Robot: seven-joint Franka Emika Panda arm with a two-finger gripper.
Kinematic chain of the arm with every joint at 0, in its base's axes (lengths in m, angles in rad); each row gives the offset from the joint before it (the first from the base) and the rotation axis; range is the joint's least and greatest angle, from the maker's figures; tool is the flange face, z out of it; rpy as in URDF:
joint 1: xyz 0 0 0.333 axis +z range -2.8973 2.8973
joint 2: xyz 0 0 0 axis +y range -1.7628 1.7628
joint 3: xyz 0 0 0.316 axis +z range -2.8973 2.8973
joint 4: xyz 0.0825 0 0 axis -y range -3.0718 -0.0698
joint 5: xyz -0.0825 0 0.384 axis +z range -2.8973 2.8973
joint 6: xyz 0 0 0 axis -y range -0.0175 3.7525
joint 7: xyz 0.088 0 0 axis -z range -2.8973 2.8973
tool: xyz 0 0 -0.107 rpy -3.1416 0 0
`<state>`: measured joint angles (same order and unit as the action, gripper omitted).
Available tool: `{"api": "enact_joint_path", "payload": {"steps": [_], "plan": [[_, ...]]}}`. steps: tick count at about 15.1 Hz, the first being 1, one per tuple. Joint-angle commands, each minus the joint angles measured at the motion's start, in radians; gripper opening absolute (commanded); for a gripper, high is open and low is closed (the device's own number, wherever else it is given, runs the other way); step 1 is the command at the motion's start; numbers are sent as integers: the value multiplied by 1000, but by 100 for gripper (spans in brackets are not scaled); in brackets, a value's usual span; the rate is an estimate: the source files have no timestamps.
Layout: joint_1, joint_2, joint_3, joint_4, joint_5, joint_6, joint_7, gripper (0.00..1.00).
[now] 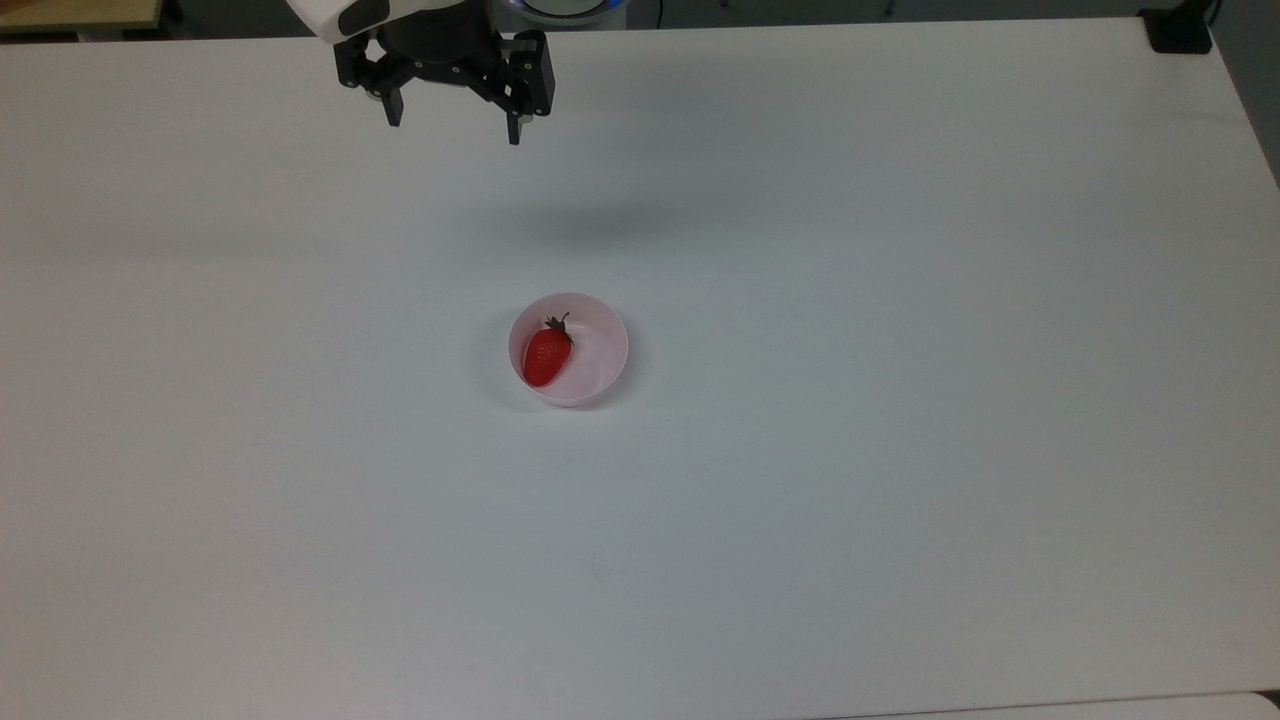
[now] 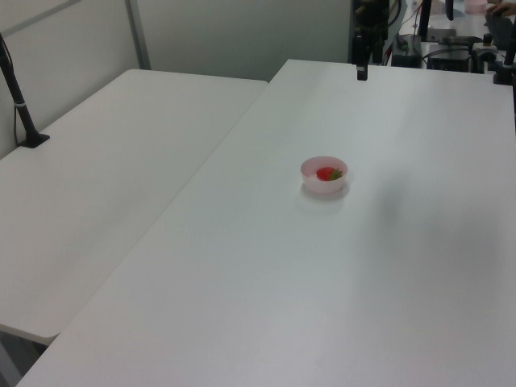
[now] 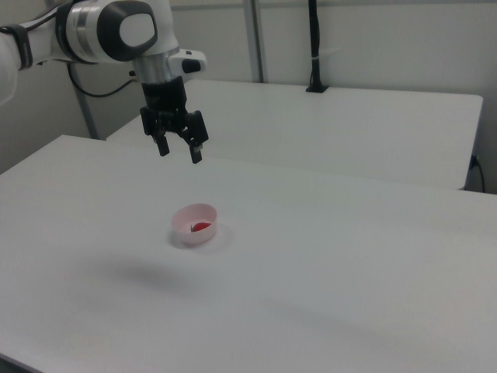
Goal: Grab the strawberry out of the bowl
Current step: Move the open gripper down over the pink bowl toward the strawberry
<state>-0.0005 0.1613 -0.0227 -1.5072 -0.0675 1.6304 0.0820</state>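
Top view: my claw (image 1: 453, 118) hangs wide and empty, well apart from the bowl (image 1: 600, 345), toward 11 o'clock of it. The strawberry (image 1: 547, 355) lies inside the bowl at its 9 o'clock side, stem pointing to 12, on the white table (image 1: 900, 300).

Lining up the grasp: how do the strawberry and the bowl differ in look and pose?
The strawberry is glossy red and elongated with a dark green stem; the bowl is pale pink, round and plain. The strawberry lies on its side against the bowl's wall on the top view's left; the bowl stands upright on the table. Both sit well below the open gripper.
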Motion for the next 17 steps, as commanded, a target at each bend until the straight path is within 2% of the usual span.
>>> {"api": "enact_joint_path", "payload": {"steps": [1, 9, 15, 17], "plan": [[8, -5, 4, -27, -15, 22, -10, 100], [8, -3, 6, -28, -14, 23, -10, 100], [13, 43, 10, -28, -8, 31, -11, 100], [26, 84, 26, -25, -11, 61, -2, 100]]}}
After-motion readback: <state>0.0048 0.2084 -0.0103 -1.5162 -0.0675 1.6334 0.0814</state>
